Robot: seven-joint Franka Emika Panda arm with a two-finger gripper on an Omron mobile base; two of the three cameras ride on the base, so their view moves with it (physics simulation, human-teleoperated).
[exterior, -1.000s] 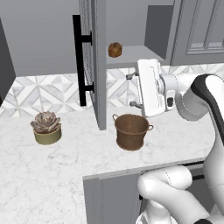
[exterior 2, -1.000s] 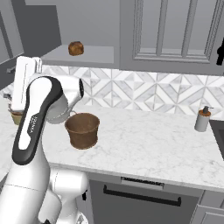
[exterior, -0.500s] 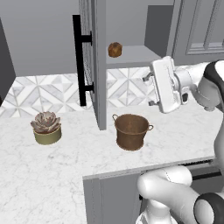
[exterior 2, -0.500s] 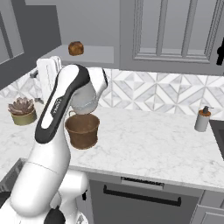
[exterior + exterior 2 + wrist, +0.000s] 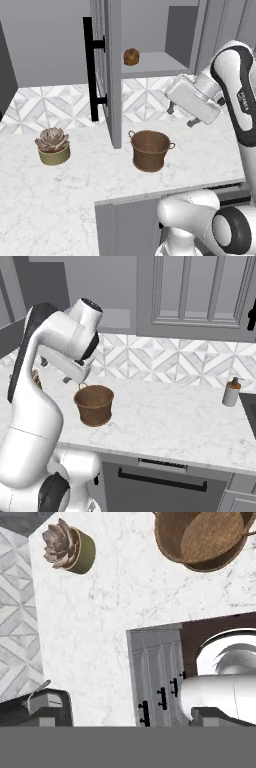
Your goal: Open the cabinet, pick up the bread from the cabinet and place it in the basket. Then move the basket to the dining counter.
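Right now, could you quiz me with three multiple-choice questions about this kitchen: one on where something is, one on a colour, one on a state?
1. Where is the bread?
A. in the basket
B. on the cabinet shelf
C. beside the succulent pot

2. What colour is the basket?
A. copper-brown
B. white
C. blue

3. How is the glass-paned cabinet door?
A. shut
B. swung open
C. missing

Answers: 1 B, the loaf sits on the shelf behind the open door. 2 A, both base views show it copper-brown. 3 B, the door stands edge-on with its black handle facing out.
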